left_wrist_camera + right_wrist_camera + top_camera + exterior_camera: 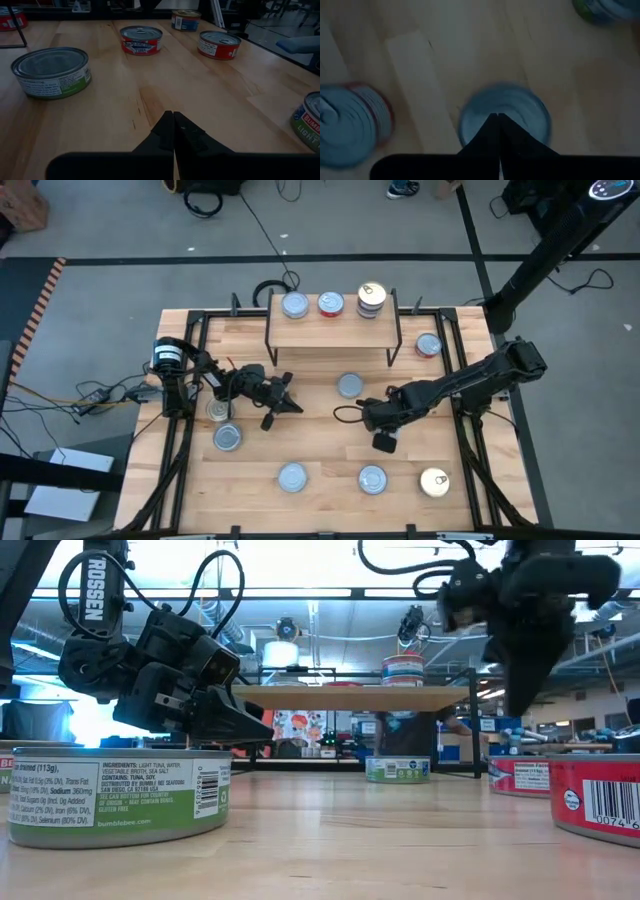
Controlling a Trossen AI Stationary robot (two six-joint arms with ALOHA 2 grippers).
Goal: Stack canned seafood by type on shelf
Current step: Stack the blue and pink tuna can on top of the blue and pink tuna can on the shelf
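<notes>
Hovering between picks: left gripper (291, 406) has its fingers pressed together, empty, over bare tabletop near the left-side tins. Right gripper (383, 442), pincer also together and empty, points down above a silver-topped tin (504, 121). Next move, I'd judge: spread the fingers, drop, clamp that tin, carry it to the shelf (330, 330). Count: shelf holds three stacks, the gold-topped (371, 298) at least two high; eight tins lie loose on the table (320, 430).
</notes>
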